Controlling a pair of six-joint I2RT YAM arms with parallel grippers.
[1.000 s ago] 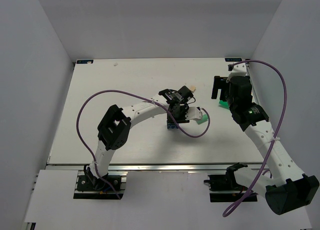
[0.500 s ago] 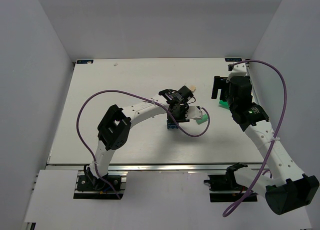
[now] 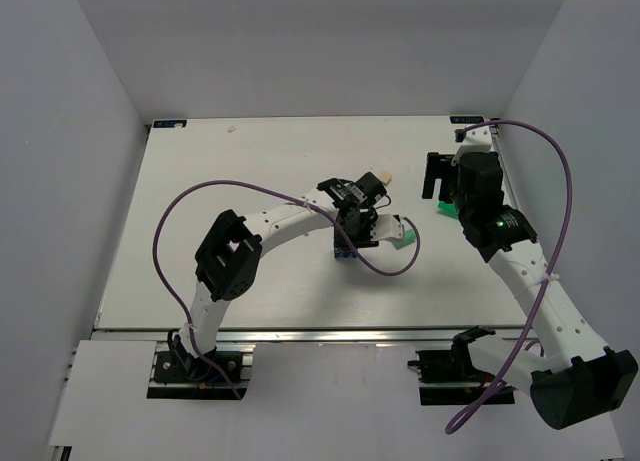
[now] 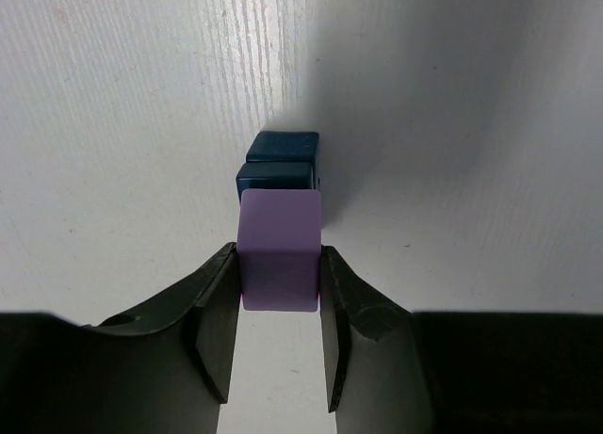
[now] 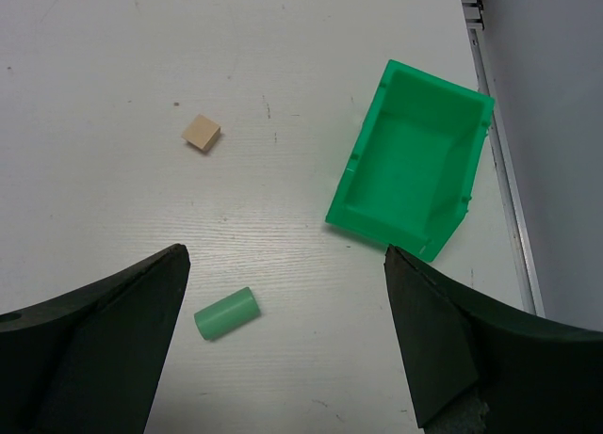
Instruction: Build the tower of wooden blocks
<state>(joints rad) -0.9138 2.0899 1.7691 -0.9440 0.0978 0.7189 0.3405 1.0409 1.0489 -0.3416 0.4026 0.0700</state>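
Observation:
My left gripper [image 4: 278, 265] is shut on a lilac purple block [image 4: 279, 250], held between both fingers. Just beyond it are two dark blue blocks [image 4: 277, 166] that touch each other; I cannot tell whether they are stacked or side by side. In the top view the left gripper [image 3: 355, 226] hangs over the dark blue blocks [image 3: 343, 249] at mid table. My right gripper [image 5: 285, 253] is wide open and empty above a mint green cylinder [image 5: 226, 313]. A cream block [image 5: 202, 133] lies further off; it also shows in the top view [image 3: 381, 178].
A bright green plastic bin [image 5: 415, 175] lies tilted near the table's right rail [image 5: 499, 180]. In the top view the right gripper [image 3: 440, 186] covers most of the bin [image 3: 446, 210]. The left arm's purple cable [image 3: 200, 196] loops over the table.

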